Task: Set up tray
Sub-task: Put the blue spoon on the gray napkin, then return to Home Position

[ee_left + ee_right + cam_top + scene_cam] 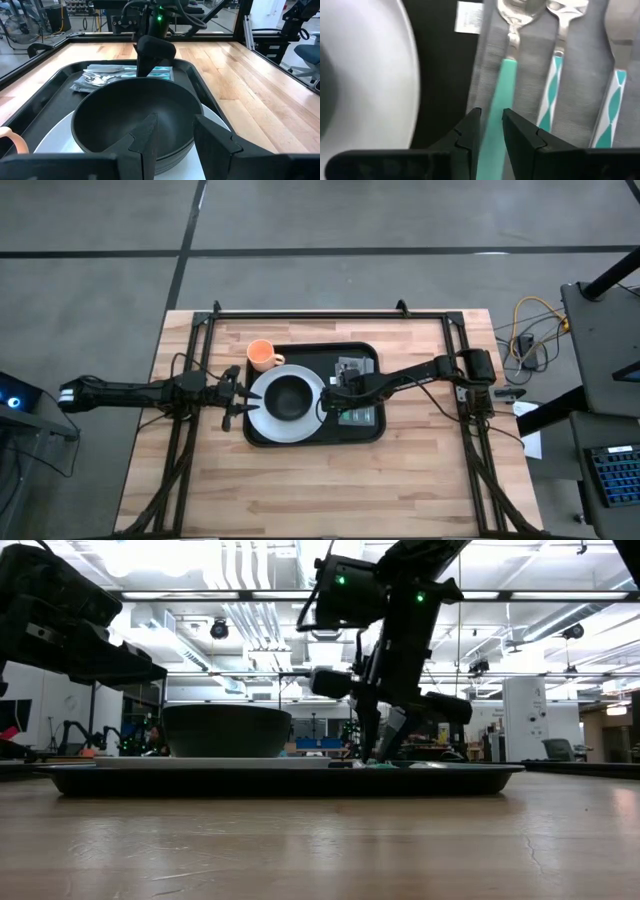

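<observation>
The tray (pixel 262 438) lay in the middle of the table, carrying a white plate (pixel 262 420) with a dark bowl (pixel 290 395) on its left half and a grey napkin (pixel 358 418) with cutlery on its right half. The right gripper (pixel 491 131) was low over the napkin, its fingers narrowly parted on both sides of the teal handle of a spoon (pixel 507 70). The handle's long axis ran straight forward from the gripper, between the two fingers, so the jaws stood across it; whether they already pressed it I could not tell. The left gripper (pixel 175 136) waited at the plate's left edge, its fingers apart and holding nothing, with the bowl just ahead.
</observation>
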